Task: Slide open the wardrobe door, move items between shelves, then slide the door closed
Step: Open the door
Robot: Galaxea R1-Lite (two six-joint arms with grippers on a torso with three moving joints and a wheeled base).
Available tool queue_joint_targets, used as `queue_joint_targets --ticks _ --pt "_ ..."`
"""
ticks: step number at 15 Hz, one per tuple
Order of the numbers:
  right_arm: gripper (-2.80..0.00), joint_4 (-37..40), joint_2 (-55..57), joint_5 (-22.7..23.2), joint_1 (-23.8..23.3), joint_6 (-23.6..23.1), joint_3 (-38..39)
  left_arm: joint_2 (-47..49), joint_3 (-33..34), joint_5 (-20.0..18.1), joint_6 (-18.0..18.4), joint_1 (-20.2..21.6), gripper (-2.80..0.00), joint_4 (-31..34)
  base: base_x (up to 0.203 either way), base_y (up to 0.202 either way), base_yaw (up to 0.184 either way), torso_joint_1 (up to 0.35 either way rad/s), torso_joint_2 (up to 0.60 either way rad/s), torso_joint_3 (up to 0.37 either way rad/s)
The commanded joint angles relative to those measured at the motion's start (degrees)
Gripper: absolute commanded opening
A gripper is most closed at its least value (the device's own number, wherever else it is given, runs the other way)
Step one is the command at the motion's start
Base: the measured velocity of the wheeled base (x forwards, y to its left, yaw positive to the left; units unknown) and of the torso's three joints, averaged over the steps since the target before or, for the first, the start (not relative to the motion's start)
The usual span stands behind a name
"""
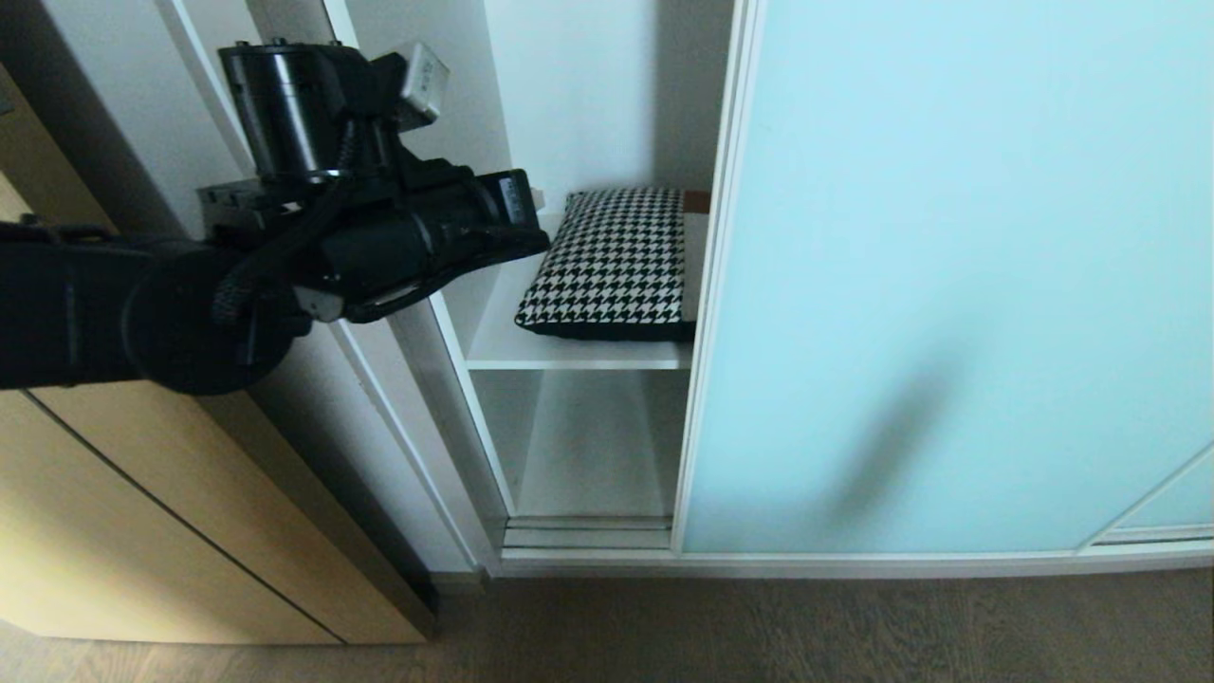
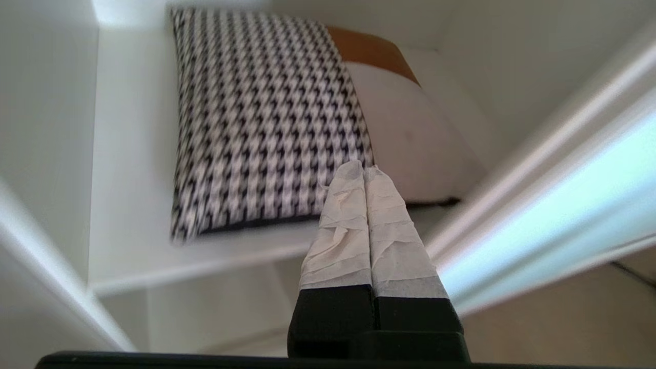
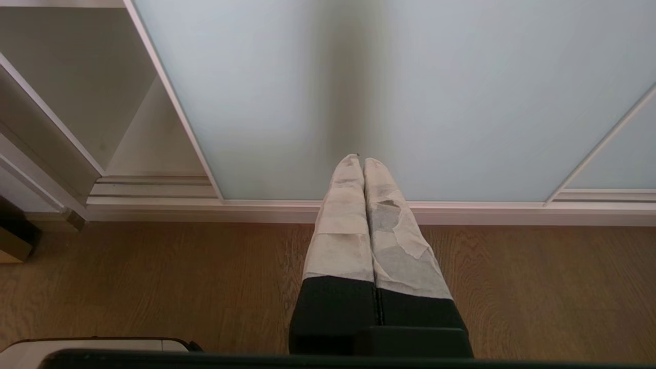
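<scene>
Cushion [image 1: 612, 261]: flat on upper shelf [image 1: 579, 356], just behind edge of partly slid door [image 1: 948, 285]. Likely light, soft, squashy; best pinched at near hem. Houndstooth half toward open side, rust and cream patches toward door; roughly square, no clear long axis. Left gripper [image 2: 364, 171] before opening, fingers pressed together, empty. Right gripper [image 3: 363, 163] low near door, likewise closed.

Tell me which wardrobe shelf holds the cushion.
The upper shelf holds the houndstooth cushion; the lower shelf beneath it shows nothing on it.
</scene>
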Motion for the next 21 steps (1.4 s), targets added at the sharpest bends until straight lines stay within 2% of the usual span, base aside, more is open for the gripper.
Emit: queue_joint_targets --ticks 1,6,8,10,17,21 --pt "-2.8 0.0 0.0 0.0 0.0 0.0 0.0 6.9 -5.0 1.0 1.3 -1.1 -2.8 -0.2 0.0 0.0 0.0 0.0 0.0 0.0" --pt "-2.8 0.0 0.0 0.0 0.0 0.0 0.0 20.5 -18.3 5.9 3.1 -6.1 -2.8 -1.1 0.0 0.0 0.0 0.0 0.0 0.0" --pt "-2.8 0.0 0.0 0.0 0.0 0.0 0.0 25.4 -26.0 9.3 3.4 -8.1 -2.8 -1.2 0.0 0.0 0.0 0.0 0.0 0.0" --pt "-2.8 0.0 0.0 0.0 0.0 0.0 0.0 30.1 -30.2 12.4 5.1 -10.3 -2.8 -1.5 0.0 0.0 0.0 0.0 0.0 0.0" --pt "-2.8 0.0 0.0 0.0 0.0 0.0 0.0 33.5 -30.8 13.2 8.3 -14.5 -2.8 -3.3 0.0 0.0 0.0 0.0 0.0 0.0" --pt "-2.8 0.0 0.0 0.0 0.0 0.1 0.1 35.2 -30.8 13.0 9.4 -15.4 -2.8 -5.6 0.0 0.0 0.0 0.0 0.0 0.0"
